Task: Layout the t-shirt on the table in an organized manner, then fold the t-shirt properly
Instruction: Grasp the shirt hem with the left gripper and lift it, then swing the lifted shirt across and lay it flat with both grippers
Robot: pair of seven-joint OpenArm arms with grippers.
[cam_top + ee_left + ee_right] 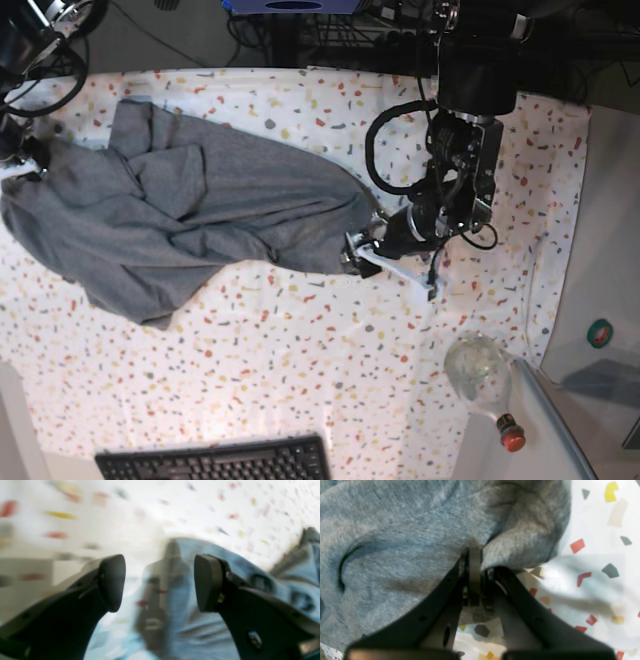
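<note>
The grey t-shirt (200, 220) lies crumpled across the left and middle of the speckled table (300, 380). My right gripper (475, 555) is shut on a fold of the t-shirt (395, 542) near its edge; in the base view it (22, 160) sits at the shirt's far left end. My left gripper (160, 580) is open with nothing between its fingers. It hovers just over the shirt's right tip (190, 635), with the table (175, 510) beyond. In the base view that gripper (358, 252) is at the shirt's right end. The left wrist view is blurred.
A clear bottle (480, 375) with a red cap lies at the table's lower right corner. A black keyboard (215, 460) sits at the front edge. A plain grey side surface (610, 300) borders the table on the right. Cables and gear line the back.
</note>
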